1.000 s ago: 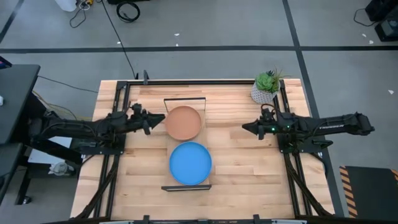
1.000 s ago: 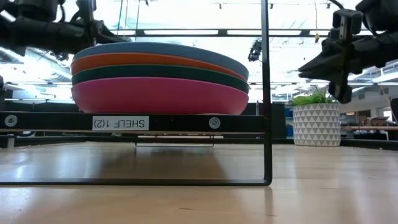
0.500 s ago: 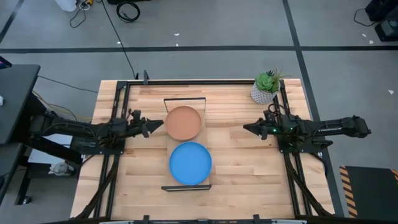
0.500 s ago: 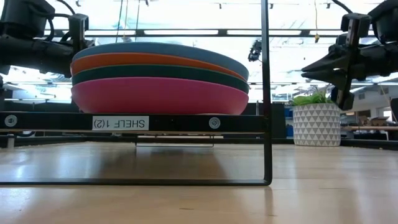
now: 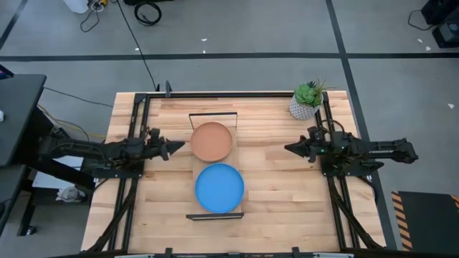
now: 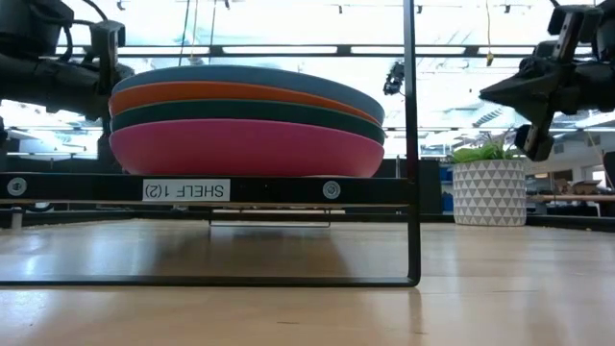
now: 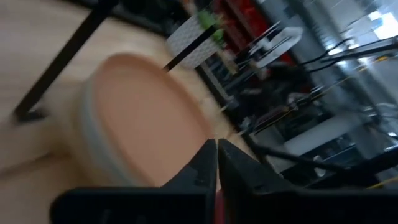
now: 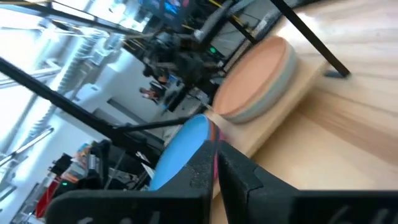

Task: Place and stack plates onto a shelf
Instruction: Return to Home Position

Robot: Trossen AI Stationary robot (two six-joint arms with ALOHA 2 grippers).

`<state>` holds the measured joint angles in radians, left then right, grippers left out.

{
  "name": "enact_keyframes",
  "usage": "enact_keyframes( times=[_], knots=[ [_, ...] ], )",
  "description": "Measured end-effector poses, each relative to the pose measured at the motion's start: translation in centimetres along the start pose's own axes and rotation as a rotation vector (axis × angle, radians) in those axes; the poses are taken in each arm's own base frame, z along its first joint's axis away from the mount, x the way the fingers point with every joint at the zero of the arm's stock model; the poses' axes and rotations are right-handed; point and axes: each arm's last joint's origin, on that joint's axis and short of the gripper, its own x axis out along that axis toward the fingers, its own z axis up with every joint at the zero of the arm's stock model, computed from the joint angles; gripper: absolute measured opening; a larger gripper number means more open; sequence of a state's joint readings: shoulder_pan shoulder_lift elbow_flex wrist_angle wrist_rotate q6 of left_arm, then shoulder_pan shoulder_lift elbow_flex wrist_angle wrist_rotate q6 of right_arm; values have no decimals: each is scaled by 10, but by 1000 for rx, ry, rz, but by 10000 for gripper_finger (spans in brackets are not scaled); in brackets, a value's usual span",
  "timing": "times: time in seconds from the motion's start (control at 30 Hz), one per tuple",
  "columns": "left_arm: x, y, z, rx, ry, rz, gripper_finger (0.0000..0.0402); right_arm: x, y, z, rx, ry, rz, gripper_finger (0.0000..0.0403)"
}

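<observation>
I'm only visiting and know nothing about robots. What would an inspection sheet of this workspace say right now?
Surface: wooden table, with the shelf in its middle.
Job's things: two stacks on the shelf. The blue plate tops orange, teal and magenta; the peach plate tops the other stack.
Clutter: potted plant at the far right corner.
Grippers: left gripper and right gripper are shut and empty, on either side of the peach plate and apart from it.
Cables: black cable on the floor beyond the table.
Surroundings: grey floor.
</observation>
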<state>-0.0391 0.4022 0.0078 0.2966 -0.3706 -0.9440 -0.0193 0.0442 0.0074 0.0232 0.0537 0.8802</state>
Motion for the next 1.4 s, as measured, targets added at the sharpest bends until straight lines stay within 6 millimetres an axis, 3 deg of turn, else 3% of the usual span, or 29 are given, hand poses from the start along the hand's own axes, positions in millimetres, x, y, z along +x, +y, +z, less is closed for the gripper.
enact_keyframes(
  times=[0.13, 0.57, 0.7, 0.87, 0.97, 1.07, 1.4],
  knots=[
    [-5, 5, -1, -22, 26, 37, 6, -3, 3, 3, -14, -33, 37, 12],
    [-9, 8, -1, -37, 31, 53, 12, -3, 7, 6, -59, -67, 74, 19],
    [-10, 8, -2, 213, 70, 28, 12, -3, 5, 4, -260, -45, 56, 19],
    [-9, 7, -2, 798, 81, -11, 13, -2, 2, 2, -878, -27, 23, 20],
    [-9, 5, -1, 988, 60, -32, 13, -2, 2, 2, -1077, -28, 20, 20],
    [-9, 4, -1, 1069, 48, -40, 13, -2, 2, 2, -1121, -29, 20, 20],
    [-9, 4, 0, 1060, 41, -43, 13, -2, 2, 2, -1110, -30, 20, 20]
  ],
)
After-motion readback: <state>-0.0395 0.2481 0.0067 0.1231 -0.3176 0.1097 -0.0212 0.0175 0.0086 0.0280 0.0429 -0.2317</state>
